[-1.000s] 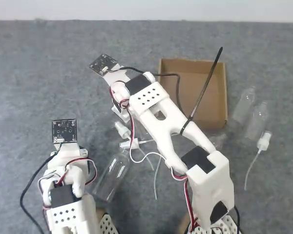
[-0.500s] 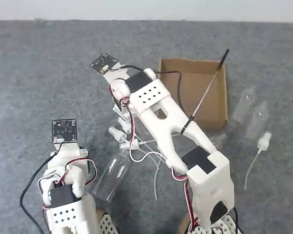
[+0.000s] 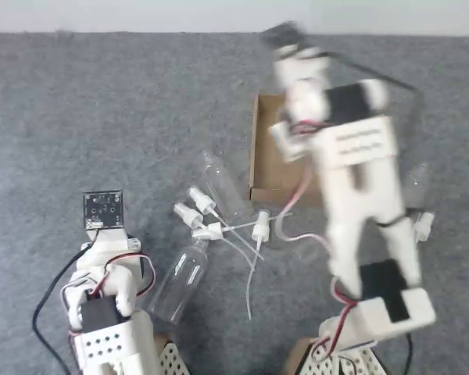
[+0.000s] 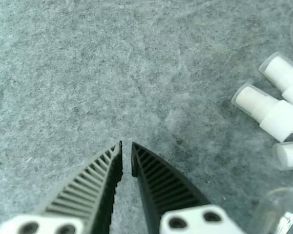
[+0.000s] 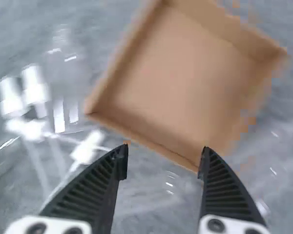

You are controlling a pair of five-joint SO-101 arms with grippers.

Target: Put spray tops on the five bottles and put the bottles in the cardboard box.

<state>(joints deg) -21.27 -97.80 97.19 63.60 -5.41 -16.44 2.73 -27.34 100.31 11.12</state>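
Observation:
The cardboard box (image 5: pixel 185 83) is empty, and my right gripper (image 5: pixel 164 151) hangs open above its near edge. In the high view the right arm (image 3: pixel 356 156) covers most of the box (image 3: pixel 264 168). One clear bottle (image 3: pixel 221 186) lies just left of the box, another (image 3: pixel 178 280) lies near the left arm, and a third (image 3: pixel 416 183) shows past the right arm. Several white spray tops (image 3: pixel 195 212) lie loose between the bottles, and one more (image 3: pixel 259 226) lies nearer the box. My left gripper (image 4: pixel 126 147) is shut on nothing, low over bare carpet beside the spray tops (image 4: pixel 271 109).
Grey carpet covers the whole table. Another spray top (image 3: pixel 424 225) lies at the right beside the right arm. Thin white dip tubes (image 3: pixel 248 273) trail from the tops toward the front. The left arm's base (image 3: pixel 105 328) stands at the front left.
The right arm has swung quickly from over the spray tops to the right, over the box. The bottle beside the box is now uncovered. The left arm has not moved.

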